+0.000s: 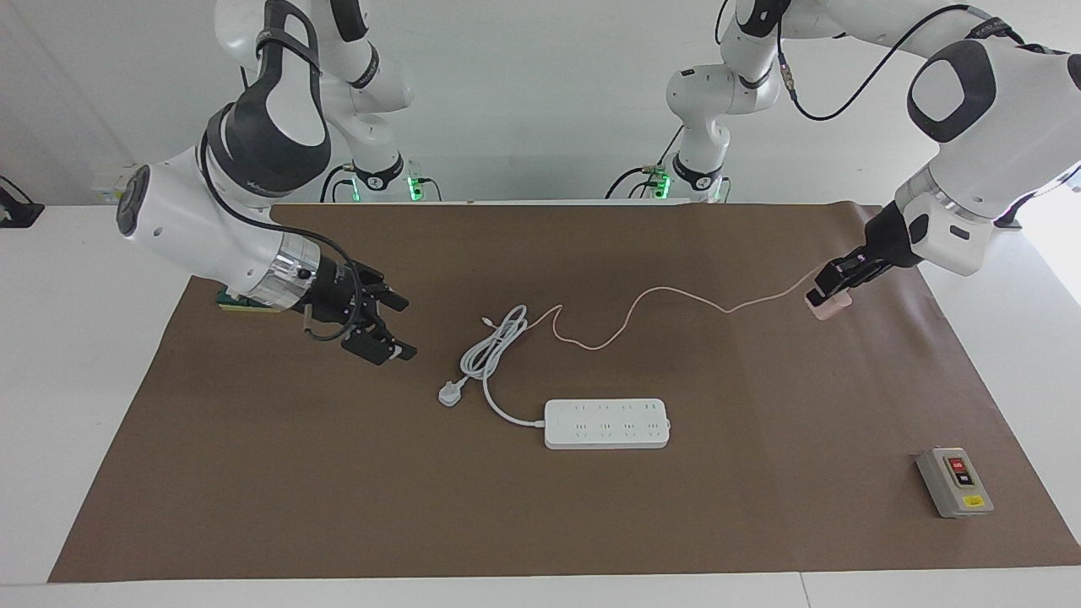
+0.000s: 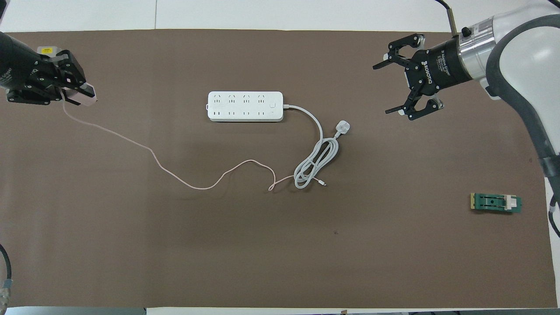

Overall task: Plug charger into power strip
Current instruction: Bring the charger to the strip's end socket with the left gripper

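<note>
The pale-pink charger (image 1: 829, 307) (image 2: 86, 94) is between the fingers of my left gripper (image 1: 832, 287) (image 2: 72, 89), high over the brown mat at the left arm's end. Its thin pink cable (image 1: 676, 295) (image 2: 153, 154) trails across the mat to the coiled white cord. The white power strip (image 1: 606, 423) (image 2: 245, 106) lies flat mid-table, sockets up. My right gripper (image 1: 384, 325) (image 2: 400, 87) is open and empty, over the mat toward the right arm's end, apart from the strip.
The strip's thick white cord (image 1: 494, 342) (image 2: 316, 165) is coiled beside it, with a white three-pin plug (image 1: 450, 393) (image 2: 342, 127). A grey switch box (image 1: 954, 481) sits at the left arm's end. A green block (image 2: 495, 203) lies at the right arm's end.
</note>
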{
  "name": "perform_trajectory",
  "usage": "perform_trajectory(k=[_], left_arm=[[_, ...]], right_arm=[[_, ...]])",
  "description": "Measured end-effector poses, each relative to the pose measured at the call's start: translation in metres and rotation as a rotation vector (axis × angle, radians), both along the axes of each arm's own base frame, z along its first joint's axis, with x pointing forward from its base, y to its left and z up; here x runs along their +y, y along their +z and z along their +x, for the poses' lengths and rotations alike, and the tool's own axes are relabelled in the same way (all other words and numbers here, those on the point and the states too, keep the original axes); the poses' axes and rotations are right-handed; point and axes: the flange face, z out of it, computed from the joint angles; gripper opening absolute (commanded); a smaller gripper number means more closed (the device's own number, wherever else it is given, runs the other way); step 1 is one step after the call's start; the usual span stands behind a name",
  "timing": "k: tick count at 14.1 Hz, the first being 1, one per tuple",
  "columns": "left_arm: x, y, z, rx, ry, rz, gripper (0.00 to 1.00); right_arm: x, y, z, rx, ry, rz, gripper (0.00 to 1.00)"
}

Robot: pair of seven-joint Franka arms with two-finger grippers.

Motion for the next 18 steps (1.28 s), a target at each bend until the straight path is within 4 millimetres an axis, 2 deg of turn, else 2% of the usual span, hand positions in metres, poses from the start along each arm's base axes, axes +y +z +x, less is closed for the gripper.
perform_trajectory(k=[2,4,6,9,12,13,15,18], left_arm=[[-0.024,0.001,0.0,0.0,0.078,0.018,0.0],[-0.061,0.004,0.001,-0.011,0.222,0.031,0.0],[-0.098,-0.005,0.005,-0.006,0.388,0.033,0.0],[-0.152,-0.033,0.012,0.004,0.629,0.065,0.0],[-0.2,-0.075,0.016,-0.007,0.859,0.136,0.0],[-0.21,-0.089,0.02,-0.004,0.932,0.132,0.0],[-0.213,-0.116,0.03,0.022,1.06,0.13,0.0],[-0.216,-0.152,0.038,0.057,1.128,0.154,0.0]], right_arm=[[-0.009,0.005,-0.006,-0.031,0.081,-0.036,1.0],[-0.02,0.009,-0.012,-0.061,0.168,-0.069,1.0],[-0.034,0.013,-0.018,-0.089,0.257,-0.099,1.0],[-0.052,0.019,-0.028,-0.15,0.44,-0.167,1.0],[-0.072,0.031,-0.039,-0.23,0.699,-0.266,1.0],[-0.076,0.038,-0.043,-0.258,0.778,-0.294,1.0],[-0.083,0.054,-0.051,-0.31,0.917,-0.337,1.0],[-0.092,0.081,-0.066,-0.374,1.121,-0.403,1.0]])
